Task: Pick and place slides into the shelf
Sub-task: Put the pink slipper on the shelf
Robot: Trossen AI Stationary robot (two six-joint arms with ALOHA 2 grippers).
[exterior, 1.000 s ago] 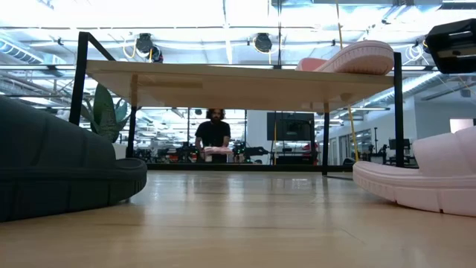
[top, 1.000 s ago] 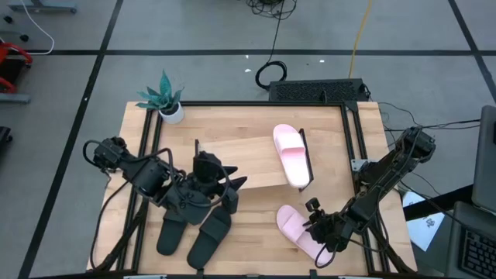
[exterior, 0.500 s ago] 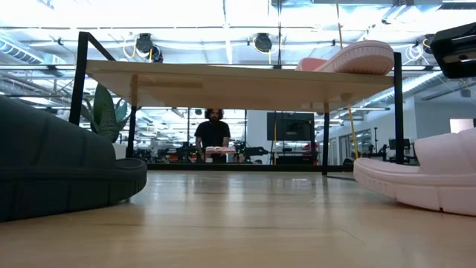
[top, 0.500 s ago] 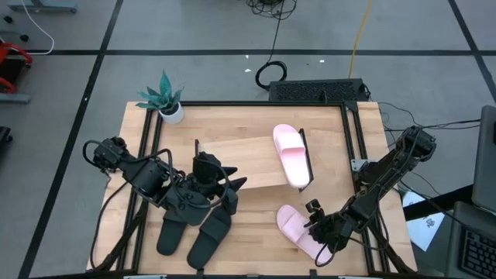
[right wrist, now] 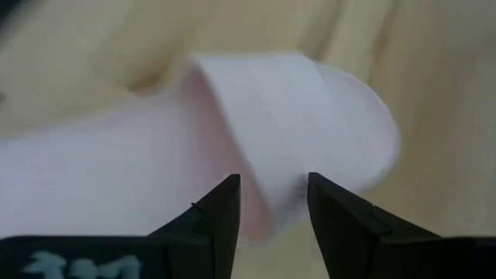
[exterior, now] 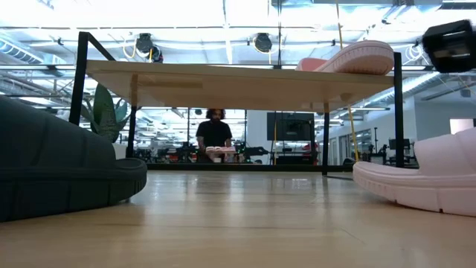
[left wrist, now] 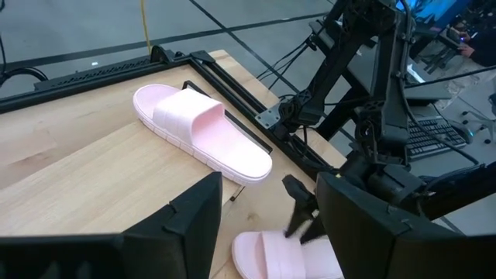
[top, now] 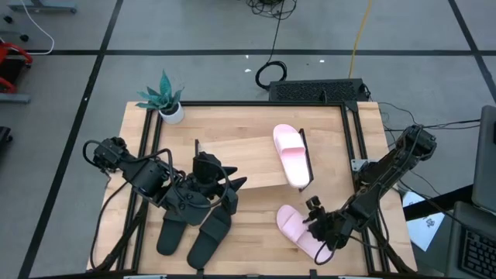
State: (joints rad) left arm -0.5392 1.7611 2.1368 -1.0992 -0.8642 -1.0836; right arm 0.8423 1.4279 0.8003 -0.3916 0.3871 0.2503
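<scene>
The shelf's light top board [top: 240,159] stands on the table on black end frames. One pink slide [top: 292,155] lies on the board near its right end, also visible in the left wrist view [left wrist: 201,128]. The second pink slide [top: 298,229] rests sole-down on the table near the right front. My right gripper [top: 319,231] is open and hovers over this slide's strap [right wrist: 271,101]. Both black slides [top: 190,229] lie side by side on the table at the left front. My left gripper [left wrist: 267,190] is open above them, at the board's near edge. My right gripper's open fingers [right wrist: 221,205] stand over the strap end of the pink slide on the table, coming from above. I cannot tell whether they touch it.
A small potted plant [top: 167,101] stands at the table's far left corner. A black box [top: 318,91] sits beyond the far edge. Bare wood lies between the black and pink slides [top: 256,225] and under the shelf [exterior: 238,216]. A person [exterior: 213,134] stands far behind.
My right gripper has wavered slightly above the pink slide on the table, dipping and rising again. The slides, the shelf and my left arm have stayed put.
</scene>
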